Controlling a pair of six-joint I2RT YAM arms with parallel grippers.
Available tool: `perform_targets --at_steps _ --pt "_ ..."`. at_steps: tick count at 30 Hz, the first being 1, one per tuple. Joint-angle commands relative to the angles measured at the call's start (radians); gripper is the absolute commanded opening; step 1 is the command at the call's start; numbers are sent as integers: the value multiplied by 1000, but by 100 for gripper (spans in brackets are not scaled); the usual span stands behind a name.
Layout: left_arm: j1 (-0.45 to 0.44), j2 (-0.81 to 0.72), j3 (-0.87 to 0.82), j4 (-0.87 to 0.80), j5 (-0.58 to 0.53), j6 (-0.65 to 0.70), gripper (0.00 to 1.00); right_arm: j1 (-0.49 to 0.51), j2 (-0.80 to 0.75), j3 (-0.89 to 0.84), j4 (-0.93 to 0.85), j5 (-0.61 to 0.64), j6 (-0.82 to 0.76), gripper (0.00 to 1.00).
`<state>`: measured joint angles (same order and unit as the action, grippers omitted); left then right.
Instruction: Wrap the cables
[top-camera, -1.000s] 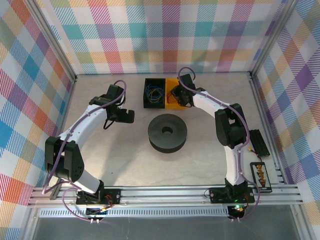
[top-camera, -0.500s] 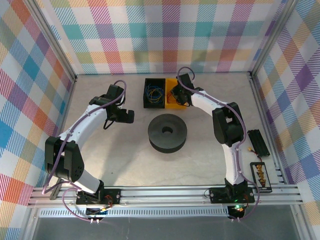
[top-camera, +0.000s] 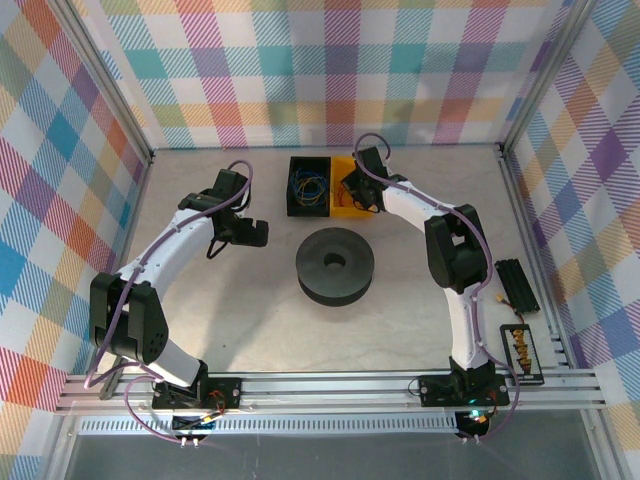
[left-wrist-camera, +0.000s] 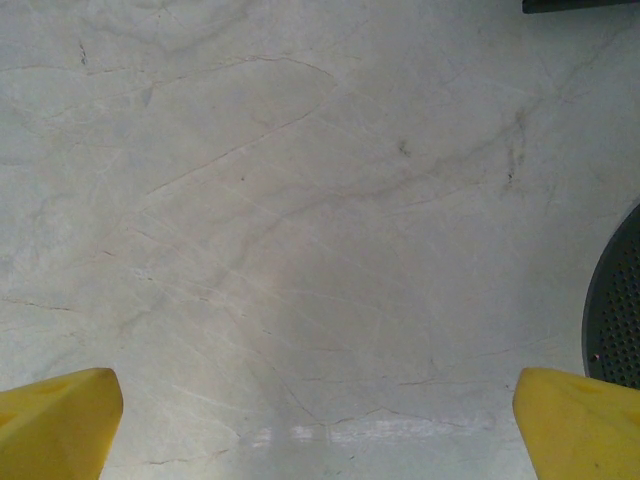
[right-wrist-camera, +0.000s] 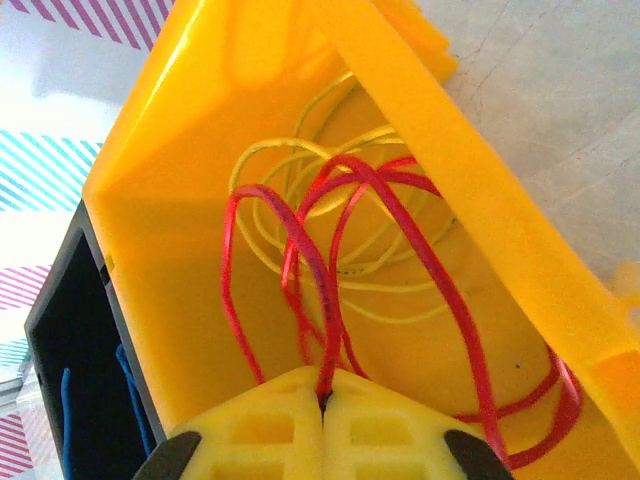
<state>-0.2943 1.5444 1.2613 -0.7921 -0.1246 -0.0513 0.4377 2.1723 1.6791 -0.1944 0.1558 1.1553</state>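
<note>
Two arms, top view. Left gripper (top-camera: 240, 235) hangs over bare table (top-camera: 240, 310), left of the black spool (top-camera: 335, 265) and well apart from it; we find it where it was a second ago. Right gripper (top-camera: 354, 190) reaches down into the yellow bin (top-camera: 343, 211), which stands touching the black bin (top-camera: 308, 207) at the far side of the table. We note that the right arm's elbow sits slightly further left than a second ago. The spool lies flat at the centre, unmoved. From here we cannot tell how either pair of jaws stands.

Left wrist view. Two yellow fingertips (left-wrist-camera: 60, 425) sit at the lower corners, set wide apart with nothing between them but pale table. We log the spool's rim at the right edge and a corner of the black bin at the top right.

Right wrist view. Both yellow fingers (right-wrist-camera: 270, 430) meet in one seam, pinching a strand of the red wire (right-wrist-camera: 325, 330). We record the rest of that wire as loose loops inside the yellow bin, lying over thin yellow wires (right-wrist-camera: 350, 268). The black bin at left holds a blue wire (right-wrist-camera: 65, 420).
</note>
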Motion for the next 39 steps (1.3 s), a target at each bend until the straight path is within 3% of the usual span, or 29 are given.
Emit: perform_targets --at_steps 1,10,21,26,29,34,39 --pt "-15 -10 23 -36 -15 18 100 -11 -18 26 31 -43 -40 0" --pt "-15 -17 21 -36 -26 19 100 -14 -111 -23 83 -217 -152 0" --pt "-15 -27 24 -19 -12 13 100 -19 -275 -146 171 -259 -255 0" --pt "-16 -31 24 -13 -3 13 100 -29 -324 -175 204 -339 -279 0" --pt "-15 -42 12 20 23 13 100 -41 -349 -171 223 -474 -324 0" --pt "-14 -71 -32 155 161 22 100 -66 -379 -161 261 -820 -428 0" --pt "-5 -78 -56 285 324 8 100 -68 -441 -187 176 -986 -564 0"
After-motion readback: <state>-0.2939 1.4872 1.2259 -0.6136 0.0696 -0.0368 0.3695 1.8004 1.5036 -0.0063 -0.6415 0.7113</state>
